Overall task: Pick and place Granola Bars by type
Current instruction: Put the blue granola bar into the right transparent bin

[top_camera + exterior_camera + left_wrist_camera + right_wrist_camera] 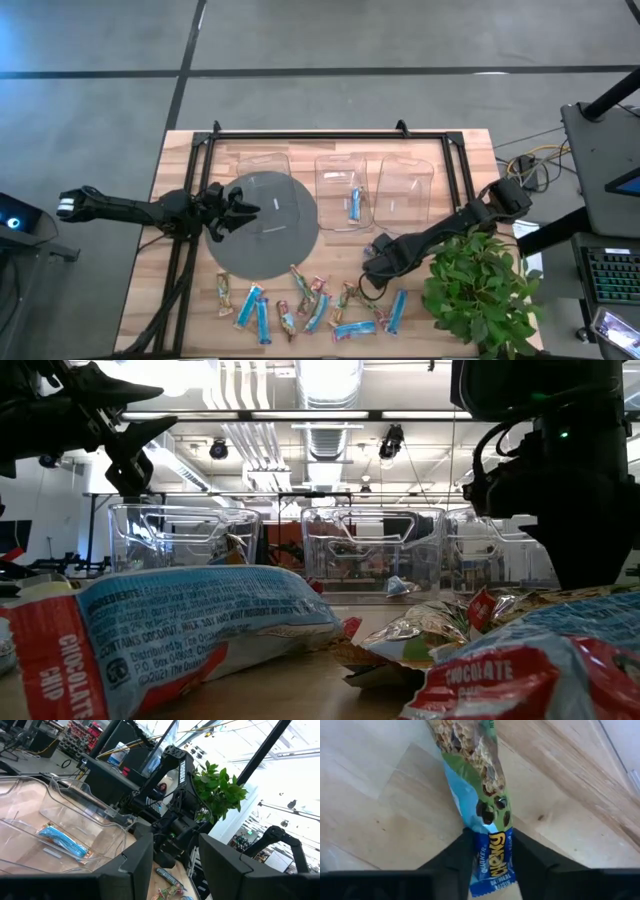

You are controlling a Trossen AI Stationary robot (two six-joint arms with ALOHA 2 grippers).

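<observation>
Bar pickup between the bins and the front row, right arm.

Right gripper (488, 855) is down there, its fingers clamped on one end of a blue-and-green bar (480, 790) whose long axis runs straight out from the gripper. Remaining bars (300, 305) lie scattered along the front edge. Middle bin (343, 190) holds one blue bar (355, 203); the other two look empty. Left gripper (238, 210), fingers apart, hovers over the grey disc (268, 230).
</observation>
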